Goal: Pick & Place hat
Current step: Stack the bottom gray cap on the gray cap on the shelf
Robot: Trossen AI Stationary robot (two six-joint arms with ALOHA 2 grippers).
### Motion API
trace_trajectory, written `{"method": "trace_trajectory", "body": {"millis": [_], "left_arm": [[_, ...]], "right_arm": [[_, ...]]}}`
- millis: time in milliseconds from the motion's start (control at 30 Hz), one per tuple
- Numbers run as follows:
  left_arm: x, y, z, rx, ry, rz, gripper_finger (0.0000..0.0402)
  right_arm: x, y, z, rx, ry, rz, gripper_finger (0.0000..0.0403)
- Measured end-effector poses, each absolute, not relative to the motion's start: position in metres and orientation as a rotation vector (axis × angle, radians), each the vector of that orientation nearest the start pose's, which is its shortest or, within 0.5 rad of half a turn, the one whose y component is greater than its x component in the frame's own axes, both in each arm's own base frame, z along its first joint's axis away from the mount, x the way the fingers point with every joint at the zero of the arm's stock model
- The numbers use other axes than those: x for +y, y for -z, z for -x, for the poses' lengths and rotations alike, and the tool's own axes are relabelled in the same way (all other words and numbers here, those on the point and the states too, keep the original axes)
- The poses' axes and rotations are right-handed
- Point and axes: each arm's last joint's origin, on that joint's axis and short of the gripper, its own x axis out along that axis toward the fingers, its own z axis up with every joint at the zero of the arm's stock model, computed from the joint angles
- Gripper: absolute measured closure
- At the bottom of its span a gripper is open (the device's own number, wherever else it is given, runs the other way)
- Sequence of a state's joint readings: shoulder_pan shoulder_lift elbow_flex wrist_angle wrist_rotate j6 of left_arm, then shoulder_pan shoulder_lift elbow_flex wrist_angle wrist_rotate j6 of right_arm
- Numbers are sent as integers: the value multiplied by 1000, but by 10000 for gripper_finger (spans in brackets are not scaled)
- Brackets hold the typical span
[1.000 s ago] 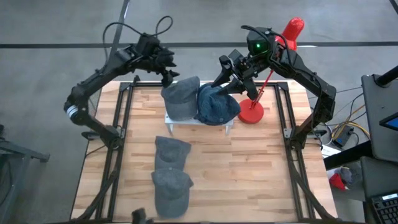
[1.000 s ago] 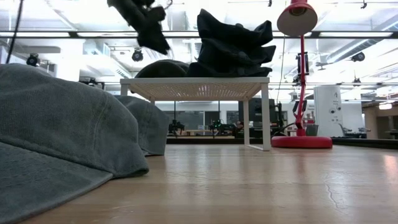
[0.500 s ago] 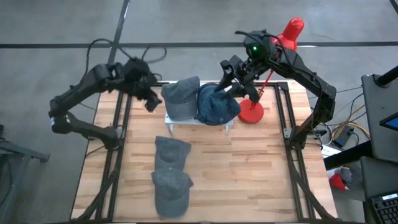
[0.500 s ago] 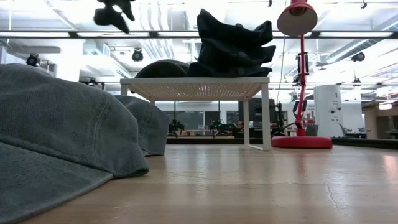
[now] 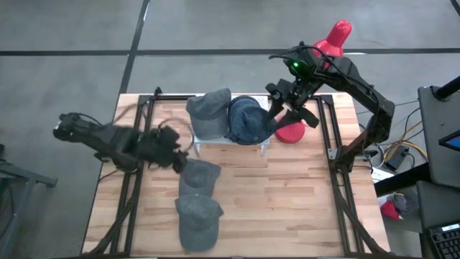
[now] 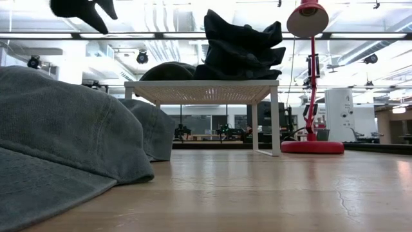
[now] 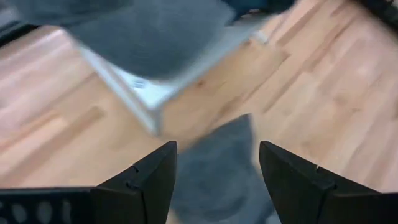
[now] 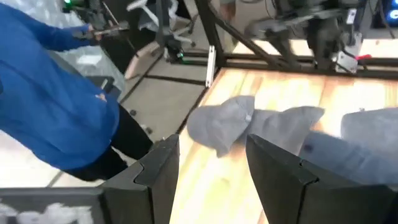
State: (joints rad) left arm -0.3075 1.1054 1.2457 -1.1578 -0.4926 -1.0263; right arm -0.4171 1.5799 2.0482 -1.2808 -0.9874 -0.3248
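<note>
1. Four hats are counted in the high view. Two lie on the white rack (image 5: 230,141): a grey hat (image 5: 210,114) at its 9 o'clock side and a blue hat (image 5: 251,122) at its 3 o'clock side, the two touching.
2. Two more grey hats lie on the bare wooden table (image 5: 302,208), toward 6 o'clock from the rack: a nearer hat (image 5: 198,176) and a farther hat (image 5: 197,219), overlapping one another.
3. One red lamp (image 5: 291,132) is seen, its base on the table just at 3 o'clock of the rack.
4. The left gripper (image 5: 171,152) is blurred, well above the table at 10 o'clock of the table hat closer to the rack. Its fingers (image 7: 149,180) are seen spread apart in the left wrist view, with nothing between them and a grey hat below.
5. The right gripper (image 5: 274,112) is held above the 3 o'clock edge of the blue hat. Its fingers (image 8: 158,171) are parted and nothing is gripped.
6. One person in a blue sleeve (image 8: 50,99) is visible beyond the table in the right wrist view.
</note>
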Motion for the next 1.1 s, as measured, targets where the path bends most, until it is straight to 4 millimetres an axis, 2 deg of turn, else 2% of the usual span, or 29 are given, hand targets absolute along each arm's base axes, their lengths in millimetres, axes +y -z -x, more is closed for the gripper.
{"method": "trace_trajectory", "body": {"millis": [167,300,500,700,833,967,1100], "left_arm": [[-81,-331,-182,590,-571,610,172],[-101,-316,-186,548,-528,685,172],[-116,-301,-201,568,-519,727,172],[-126,-298,-213,620,-506,757,172],[-131,-294,-213,653,-501,790,172],[-136,-288,-211,708,-502,806,172],[-143,-282,-211,786,-472,810,172]], "right_arm": [[-83,-469,-241,592,-506,-167,231],[-76,-461,-223,611,-471,-154,247],[-62,-438,-183,656,-278,-158,276],[-44,-412,-138,552,-187,-201,299],[-35,-388,-111,505,-56,-216,311],[-27,-365,-92,415,-11,-232,322],[-23,-344,-81,311,1,-243,332]]}}
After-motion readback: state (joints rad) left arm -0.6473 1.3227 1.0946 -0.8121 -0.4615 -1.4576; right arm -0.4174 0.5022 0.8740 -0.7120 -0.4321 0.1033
